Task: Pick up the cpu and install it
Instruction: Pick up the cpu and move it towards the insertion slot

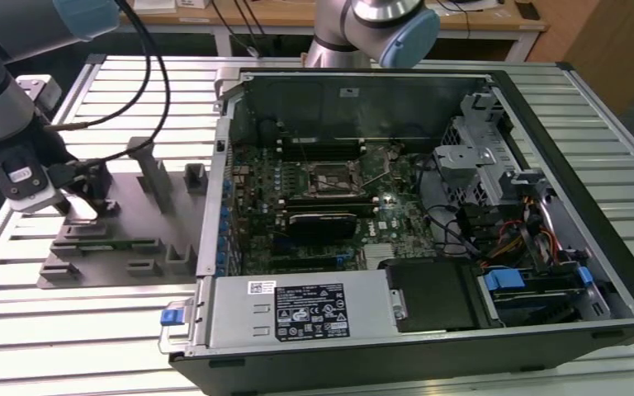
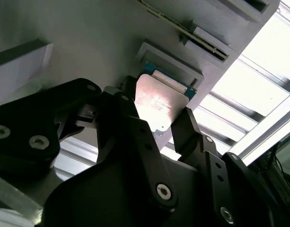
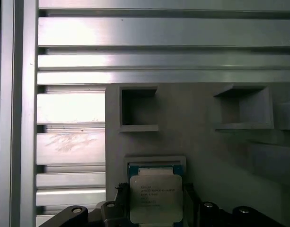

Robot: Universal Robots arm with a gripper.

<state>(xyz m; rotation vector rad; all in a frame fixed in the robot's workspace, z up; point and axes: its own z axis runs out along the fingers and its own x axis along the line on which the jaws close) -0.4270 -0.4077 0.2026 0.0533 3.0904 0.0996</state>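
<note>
cpu (image 3: 155,196) — in fixture tray (image 3: 206,151) pocket | straddled by end effector (image 2: 156,106) | pinched or not: cannot tell

Nothing is legible: in the first wrist view the cpu (image 3: 155,198) bears faint lines of print on its metal top, and in the exterior view a black label (image 1: 309,312) and a white sticker (image 1: 261,287) on the power supply (image 1: 234,326) carry tiny marks.

Exterior view high above the open computer case (image 1: 361,103); both wrist views close on the cpu (image 2: 156,101) (image 3: 155,198).
</note>
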